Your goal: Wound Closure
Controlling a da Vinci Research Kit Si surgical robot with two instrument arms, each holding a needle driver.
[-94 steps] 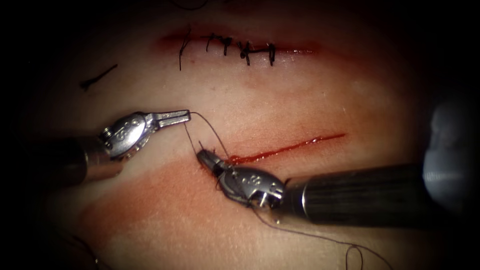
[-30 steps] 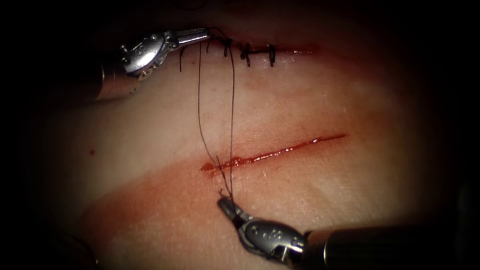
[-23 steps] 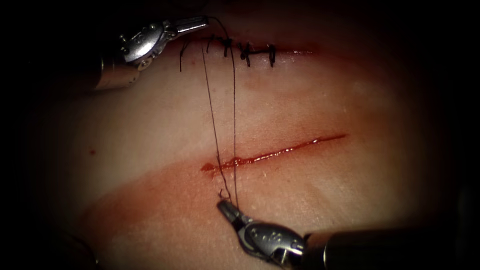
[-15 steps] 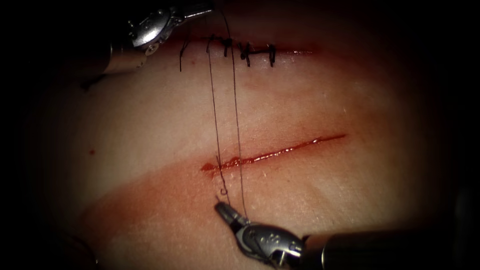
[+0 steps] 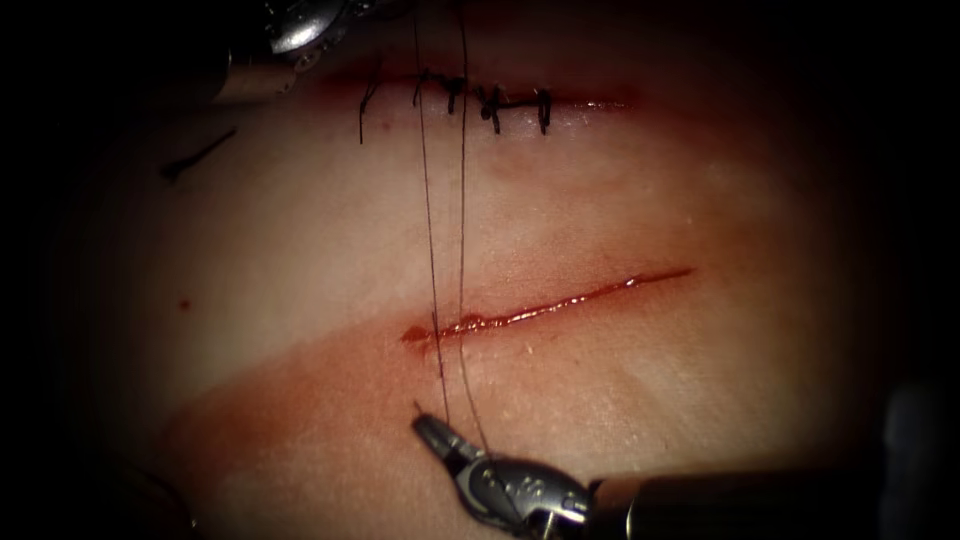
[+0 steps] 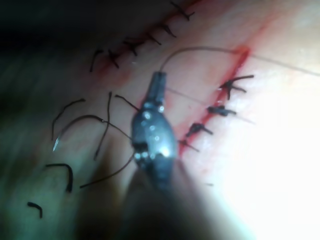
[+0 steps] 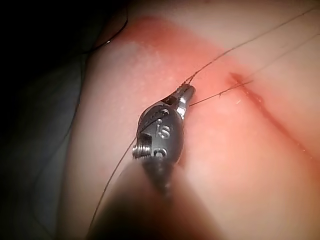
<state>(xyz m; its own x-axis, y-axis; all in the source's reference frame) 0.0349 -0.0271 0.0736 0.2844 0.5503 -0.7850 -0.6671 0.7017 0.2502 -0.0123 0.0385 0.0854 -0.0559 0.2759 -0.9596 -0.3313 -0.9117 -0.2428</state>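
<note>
Gripping thread (needle hidden): both tools

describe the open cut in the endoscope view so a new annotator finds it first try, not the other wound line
Start from the pale tissue. The open cut is the thin slanted line across its middle, glossy with red fluid, just above the right tool, whose shut jaws hold thread crossing the cut's left end. Unlike the stitched cut near the top, it carries no dark stitches.

The left tool sits at the endoscope view's top edge, jaws closed on the thread. The right tool reaches in low from the right, jaws clamped on thread too.
</note>
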